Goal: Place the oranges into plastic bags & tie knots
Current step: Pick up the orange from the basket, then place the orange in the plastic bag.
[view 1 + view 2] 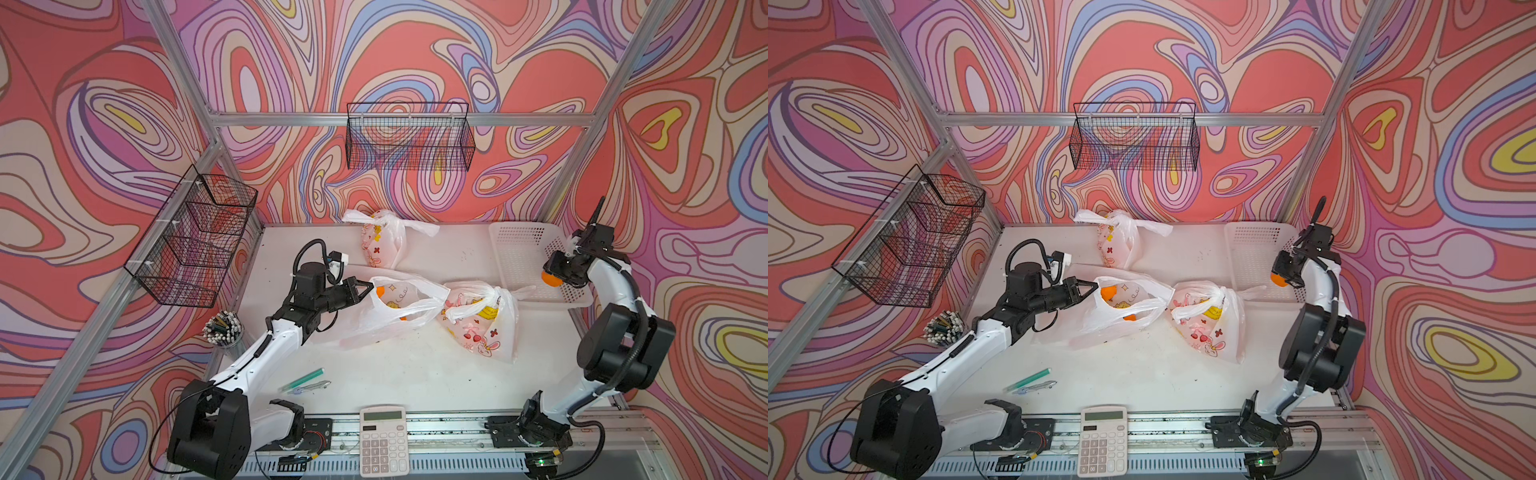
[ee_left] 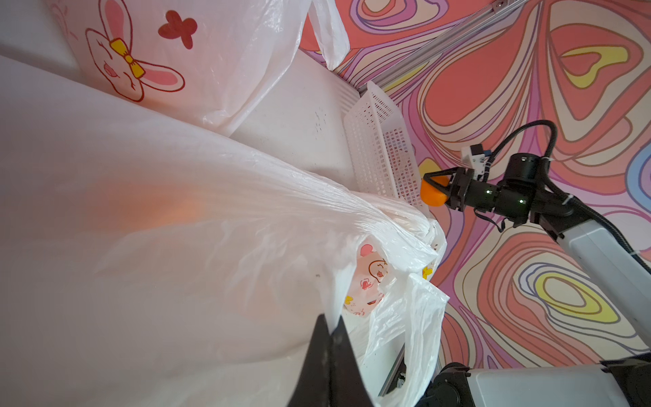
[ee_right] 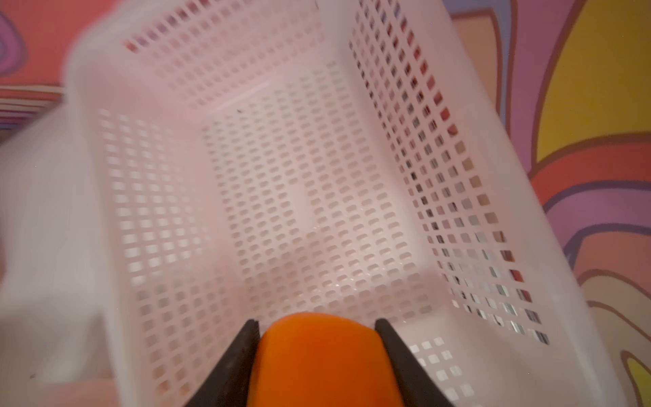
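Three rabbit-print plastic bags lie on the table. The back one (image 1: 384,245) and the right one (image 1: 482,324) are closed with knots (image 1: 490,296). The middle bag (image 1: 386,320) lies open with oranges (image 1: 1108,293) inside. My left gripper (image 1: 370,286) is shut on this bag's rim, the film pinched between its fingertips (image 2: 322,338). My right gripper (image 1: 553,277) is shut on an orange (image 3: 320,359) just above the white perforated basket (image 3: 317,176) at the right rear. The left wrist view shows that orange (image 2: 435,195) from the side.
A calculator (image 1: 383,440) sits at the front edge, a green pen (image 1: 303,379) and a cup of pens (image 1: 223,328) at the front left. Black wire baskets hang on the back wall (image 1: 409,137) and left wall (image 1: 195,241).
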You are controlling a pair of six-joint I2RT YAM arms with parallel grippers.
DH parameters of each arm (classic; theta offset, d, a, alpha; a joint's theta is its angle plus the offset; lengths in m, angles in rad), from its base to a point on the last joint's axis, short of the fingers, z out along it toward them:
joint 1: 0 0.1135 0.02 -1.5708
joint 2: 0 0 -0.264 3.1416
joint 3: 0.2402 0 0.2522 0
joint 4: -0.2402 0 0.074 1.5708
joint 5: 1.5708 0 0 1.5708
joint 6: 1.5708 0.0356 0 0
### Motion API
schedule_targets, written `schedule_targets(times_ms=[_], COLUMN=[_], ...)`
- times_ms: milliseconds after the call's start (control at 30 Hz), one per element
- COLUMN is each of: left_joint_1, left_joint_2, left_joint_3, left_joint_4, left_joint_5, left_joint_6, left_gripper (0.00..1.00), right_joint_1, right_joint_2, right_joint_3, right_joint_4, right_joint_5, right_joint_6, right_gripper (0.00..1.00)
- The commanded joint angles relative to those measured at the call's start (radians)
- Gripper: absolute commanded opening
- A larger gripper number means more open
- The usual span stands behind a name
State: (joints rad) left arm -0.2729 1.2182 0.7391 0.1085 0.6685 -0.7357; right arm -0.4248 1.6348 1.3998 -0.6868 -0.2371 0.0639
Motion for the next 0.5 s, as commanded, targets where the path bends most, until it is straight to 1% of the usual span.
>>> schedule_targets(times_ms=[0,33,133,300,367,467], left_joint_1=[0.007,0.006,0.007,0.007,0.006,0.006], left_joint_2=[-0.012,-0.012,-0.013,-0.015,-0.016,-0.02], left_joint_3=[0.026,0.025,0.02,0.014,0.014,0.013], left_joint_4=[0.024,0.026,0.032,0.033,0.033,0.03], left_joint_5=[0.015,0.016,0.012,0.015,0.019,0.02], left_joint_6=[0.012,0.013,0.007,0.008,0.009,0.012], left_gripper=[0.0,0.0,0.0,0.0,0.0,0.0], right_joint_1=[0.071,0.099,0.228,0.491,0.615,0.803], right_joint_2=[-0.091,-0.117,-0.198,-0.314,-0.328,-0.314], right_joint_3=[-0.047,-0.064,-0.125,-0.251,-0.281,-0.285], right_joint_4=[0.073,0.092,0.172,0.384,0.449,0.481], right_joint_5=[-0.224,-0.252,-0.315,-0.364,-0.359,-0.311], right_joint_6=[0.046,0.064,0.136,0.307,0.363,0.381], right_gripper=[0.46,0.46,0.46,0.46,0.47,0.47])
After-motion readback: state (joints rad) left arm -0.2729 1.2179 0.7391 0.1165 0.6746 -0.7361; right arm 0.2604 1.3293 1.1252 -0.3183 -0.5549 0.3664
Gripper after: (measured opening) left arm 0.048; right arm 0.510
